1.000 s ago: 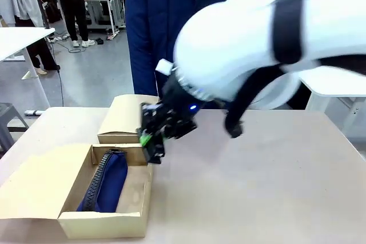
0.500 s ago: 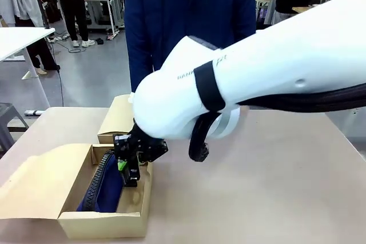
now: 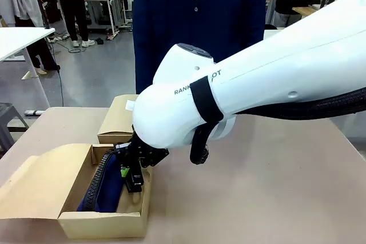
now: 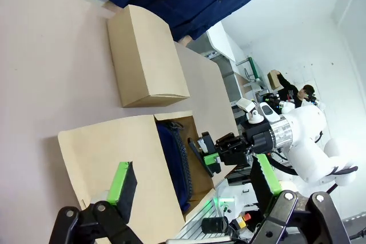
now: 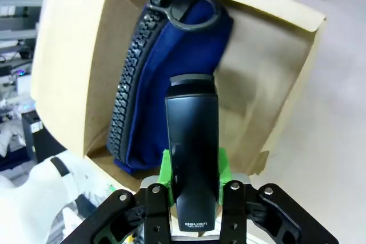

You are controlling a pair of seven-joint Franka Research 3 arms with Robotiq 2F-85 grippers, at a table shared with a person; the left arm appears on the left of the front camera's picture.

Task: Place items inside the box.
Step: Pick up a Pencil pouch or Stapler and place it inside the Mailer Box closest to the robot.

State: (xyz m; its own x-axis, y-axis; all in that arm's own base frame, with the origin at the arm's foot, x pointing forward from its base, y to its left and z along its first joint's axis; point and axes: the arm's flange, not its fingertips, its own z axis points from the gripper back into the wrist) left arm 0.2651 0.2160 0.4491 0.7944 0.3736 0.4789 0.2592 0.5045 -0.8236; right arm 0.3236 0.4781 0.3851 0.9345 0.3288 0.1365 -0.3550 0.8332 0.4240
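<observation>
A black stapler [image 5: 193, 135] sits between the green pads of my right gripper [image 5: 193, 167], which is shut on it. It hangs over the open cardboard box [image 5: 286, 78], above the bare floor beside a navy zip pouch [image 5: 166, 67] lying inside. In the front view the right gripper [image 3: 132, 176] is low at the box's [image 3: 97, 224] right wall, next to the pouch [image 3: 106, 186]. My left gripper [image 4: 193, 182] is open with nothing between its fingers, high above the table, looking down on the box [image 4: 108, 147] and the pouch [image 4: 171, 158].
A closed cardboard box [image 3: 117, 119] stands just behind the open one. The open box's lid flap [image 3: 40, 181] lies spread to the left. A person in a navy coat [image 3: 200, 21] stands at the table's far side. The table's right half [image 3: 274, 187] is bare.
My right arm has swung left and down, carrying the stapler from above the box's far right corner down into the open box.
</observation>
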